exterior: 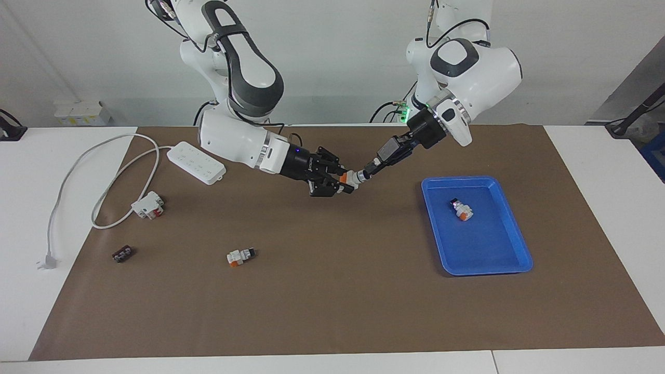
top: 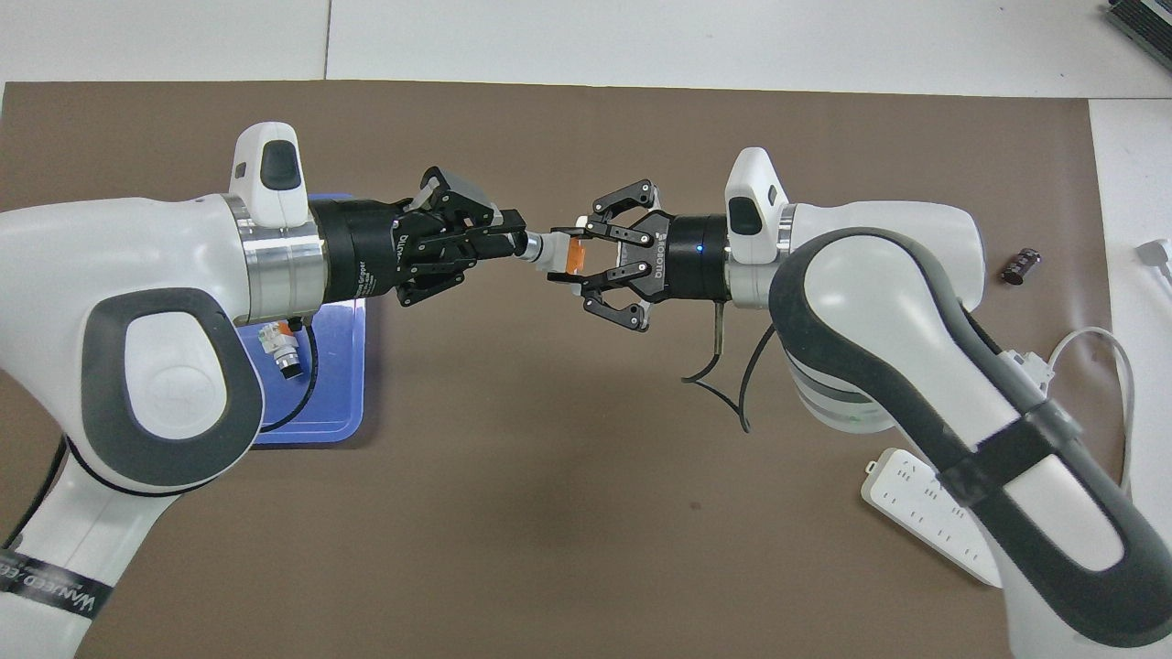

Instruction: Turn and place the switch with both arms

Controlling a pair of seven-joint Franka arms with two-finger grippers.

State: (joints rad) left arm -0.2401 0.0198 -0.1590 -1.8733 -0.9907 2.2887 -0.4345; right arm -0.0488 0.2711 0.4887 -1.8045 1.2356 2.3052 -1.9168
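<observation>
Wide brown mat (exterior: 332, 291) covering the white worktop (exterior: 597, 208), and over the middle of it the two arms meet nose to nose. The right arm (exterior: 234, 88) comes in low, its right gripper (exterior: 340, 183) with jaws clamped on the orange end block of the switch (exterior: 352, 178), holding it up in the air over bare mat. The left arm (exterior: 457, 67) slants down from its base, and the left gripper (exterior: 368, 171) is right at the switch's knob end; the overhead view shows its fingertips (top: 509, 243) around the black knob, but whether those jaws have pinched it I cannot tell.

Toward the left arm's end of the worktop sits the blue tray (exterior: 499, 259), with a second switch (exterior: 461, 209) lying inside it. Toward the right arm's end, the white power strip (exterior: 196, 162) lies close to the robots, its cable (exterior: 78, 166) looping out onto the white surface. Farther from the robots than the strip sits the white-and-red breaker (exterior: 148, 204). Farther out again a third switch (exterior: 241, 255) lies on its side on the mat, and smallest of all, a dark little part (exterior: 122, 254) near the mat's edge.
</observation>
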